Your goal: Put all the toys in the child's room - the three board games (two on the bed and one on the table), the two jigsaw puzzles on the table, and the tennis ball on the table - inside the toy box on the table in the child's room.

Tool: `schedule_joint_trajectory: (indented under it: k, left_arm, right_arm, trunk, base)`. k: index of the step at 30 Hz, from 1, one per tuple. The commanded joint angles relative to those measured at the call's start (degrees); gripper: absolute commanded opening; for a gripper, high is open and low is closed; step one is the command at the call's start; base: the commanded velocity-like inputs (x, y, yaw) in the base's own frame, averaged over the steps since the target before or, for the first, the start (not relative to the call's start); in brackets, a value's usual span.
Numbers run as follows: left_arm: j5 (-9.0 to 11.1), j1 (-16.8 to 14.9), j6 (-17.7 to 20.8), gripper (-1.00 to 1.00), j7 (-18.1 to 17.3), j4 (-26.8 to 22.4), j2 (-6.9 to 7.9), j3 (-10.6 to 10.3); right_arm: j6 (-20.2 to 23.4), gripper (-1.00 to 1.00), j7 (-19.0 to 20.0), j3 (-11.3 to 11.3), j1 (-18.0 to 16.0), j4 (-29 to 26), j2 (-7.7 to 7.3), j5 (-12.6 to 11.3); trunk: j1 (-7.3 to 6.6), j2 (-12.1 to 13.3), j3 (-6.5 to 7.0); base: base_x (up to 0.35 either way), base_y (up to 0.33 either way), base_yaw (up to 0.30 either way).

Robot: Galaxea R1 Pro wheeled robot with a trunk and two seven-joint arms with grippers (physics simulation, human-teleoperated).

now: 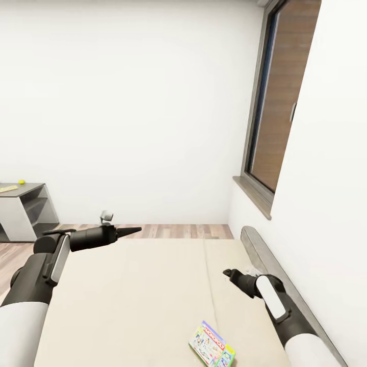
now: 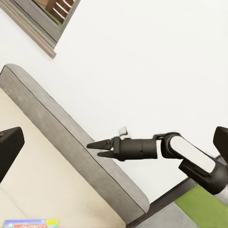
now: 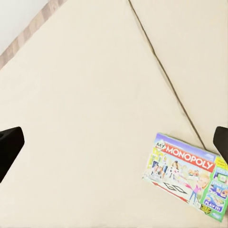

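A colourful Monopoly board game (image 1: 211,345) lies flat on the beige bed (image 1: 127,300), near its front right part. My right gripper (image 1: 226,273) hovers open above the bed, up and slightly right of the game; the box (image 3: 187,173) shows between its spread fingers (image 3: 9,145). My left gripper (image 1: 133,231) is held open over the bed's far left edge, pointing right, far from the game. A small yellow-green tennis ball (image 1: 21,181) sits on the grey table (image 1: 28,196) at the far left, beside a flat pale item (image 1: 7,188).
A grey headboard (image 1: 270,265) runs along the bed's right side against the white wall, under a window (image 1: 278,102). Wooden floor (image 1: 178,230) lies beyond the bed. In the left wrist view, the right arm (image 2: 142,148) reaches over the headboard (image 2: 71,142).
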Motion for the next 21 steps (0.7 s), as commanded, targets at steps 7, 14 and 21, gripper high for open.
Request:
schedule_joint_trajectory:
  k: [7, 14, 21]
  left_arm:
    - [0.23, -0.01, 0.47, 1.0, -0.44, 0.23, 0.03, 0.03]
    - [0.37, 0.92, 0.54, 1.0, -0.79, 0.36, 0.43, 0.32]
    - [0.45, 3.27, 0.05, 1.0, -0.81, -0.06, 0.42, 0.16]
  right_arm:
    - [-5.91, 1.0, -0.75, 1.9, -6.06, 14.59, 1.24, 1.73]
    - [-7.28, 1.0, -0.37, 2.25, -7.9, 19.08, 1.17, 4.92]
    - [-7.46, 1.0, -0.2, 2.22, -8.18, 19.48, 1.4, 5.82]
  trunk:
    - [0.02, -0.06, -0.03]
    - [0.02, -0.06, -0.03]
    - [0.02, -0.06, -0.03]
  base:
    - [0.0, 0.0, 0.0]
    - [0.0, 0.0, 0.0]
    - [0.0, 0.0, 0.0]
